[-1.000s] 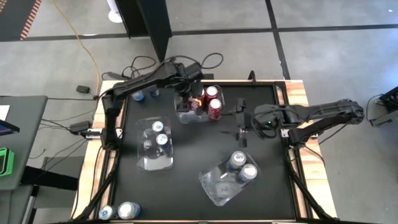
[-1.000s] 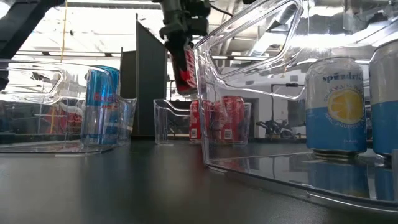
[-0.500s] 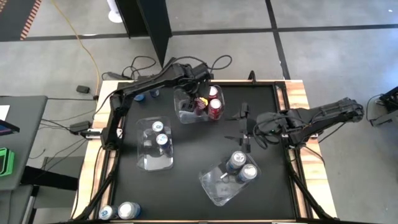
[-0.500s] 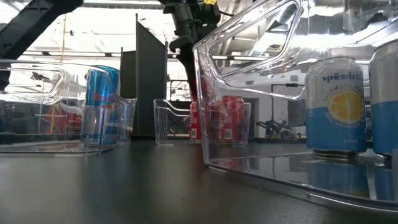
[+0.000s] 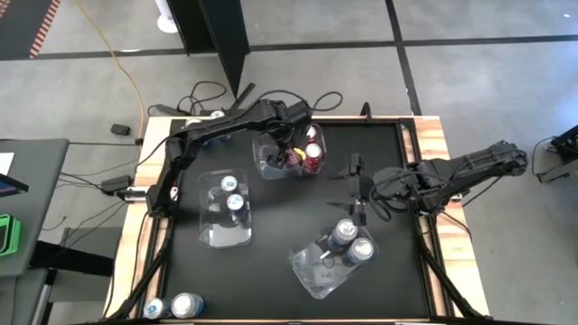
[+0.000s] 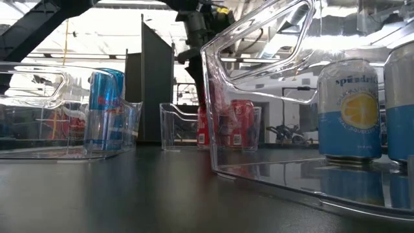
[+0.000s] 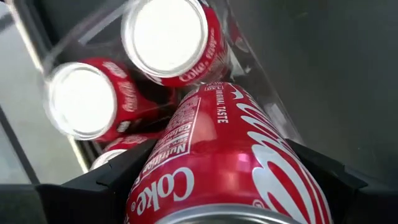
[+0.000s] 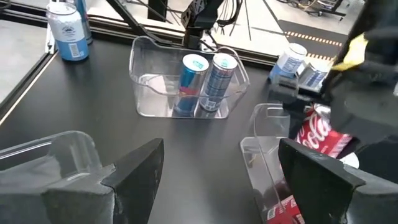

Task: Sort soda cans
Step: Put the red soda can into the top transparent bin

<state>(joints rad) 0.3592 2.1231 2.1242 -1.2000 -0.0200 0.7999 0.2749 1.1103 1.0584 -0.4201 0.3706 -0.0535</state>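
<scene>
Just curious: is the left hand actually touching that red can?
Touching. The left wrist view shows both dark fingers pressed against the red can sides.

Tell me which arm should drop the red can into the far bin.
Left. Its gripper already holds the red can over the far bin; the right gripper hangs open mid-table.

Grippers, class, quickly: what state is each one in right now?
Left gripper: shut on a red Coke can, over the bin of red cans.
Right gripper: open, empty, above the black table.
</scene>
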